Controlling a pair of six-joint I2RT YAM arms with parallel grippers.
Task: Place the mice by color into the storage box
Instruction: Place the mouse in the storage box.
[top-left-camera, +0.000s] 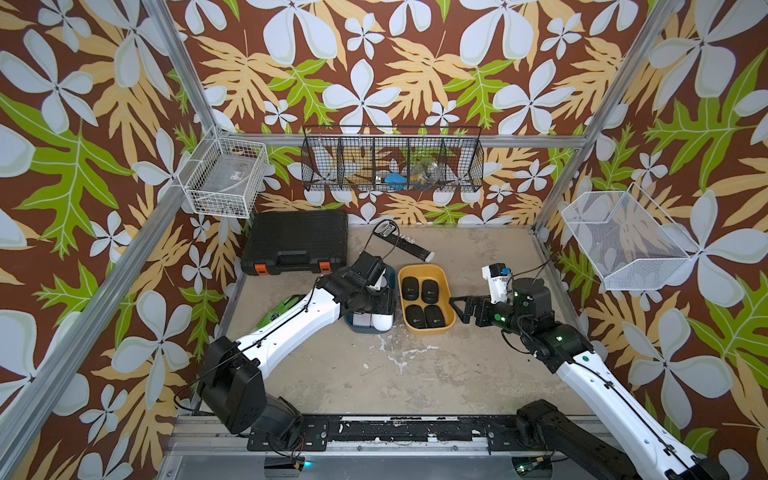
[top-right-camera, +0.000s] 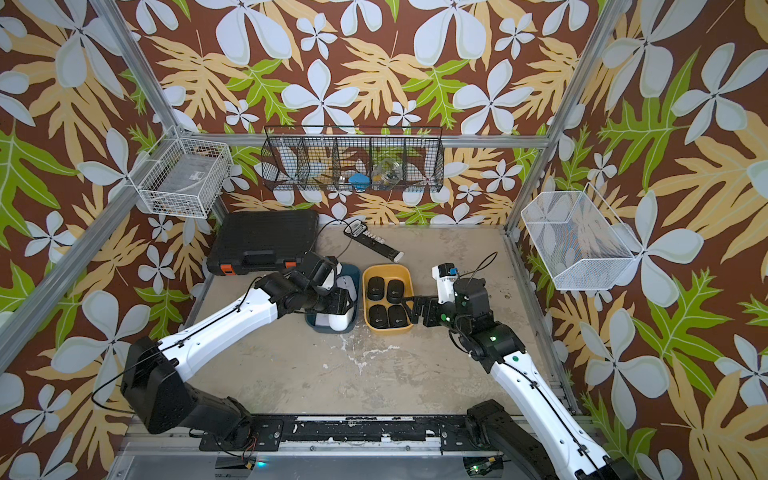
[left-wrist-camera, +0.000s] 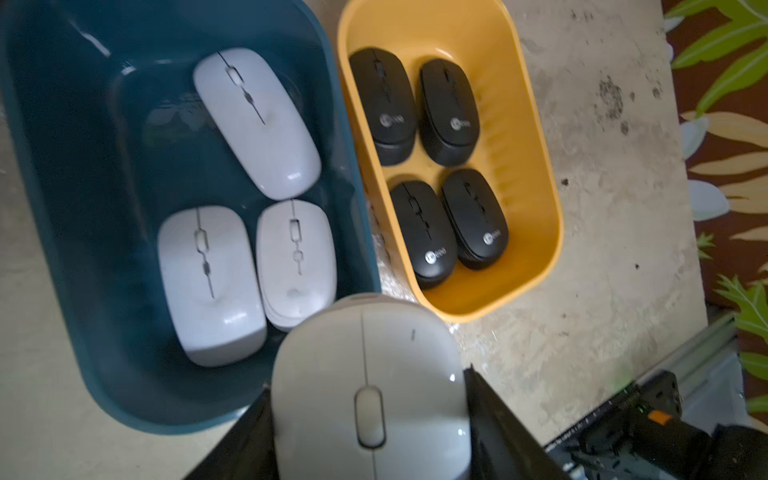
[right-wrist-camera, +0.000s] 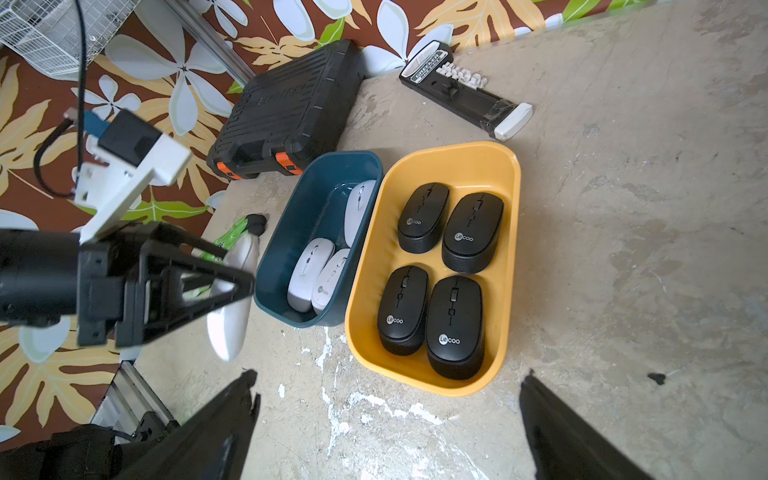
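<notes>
The left gripper (left-wrist-camera: 368, 382) clasped a white mouse (left-wrist-camera: 374, 345) by its sides over the near end rim of the blue bin (left-wrist-camera: 83, 291), at the centre of both top views; whether mouse and rim touched was unclear. Three white mice (left-wrist-camera: 257, 120) lay inside, with bare floor along one long wall. Four black mice (right-wrist-camera: 453, 324) filled the yellow bin (right-wrist-camera: 461, 166) just beside it. The right gripper (top-left-camera: 458, 309), jaws wide and empty, stood just right of the yellow rim. Bare tabletop (top-left-camera: 395, 374) spread across the lower centre.

Both top views: left arm (top-left-camera: 291, 320) hides most of blue bin (top-left-camera: 353, 326). Green object (top-left-camera: 282, 305) mostly behind the arm, unidentifiable. Left wrist view: white mouse (left-wrist-camera: 370, 395) cut off at frame edge. Black basket (top-left-camera: 392, 160) contents too small to tell.
</notes>
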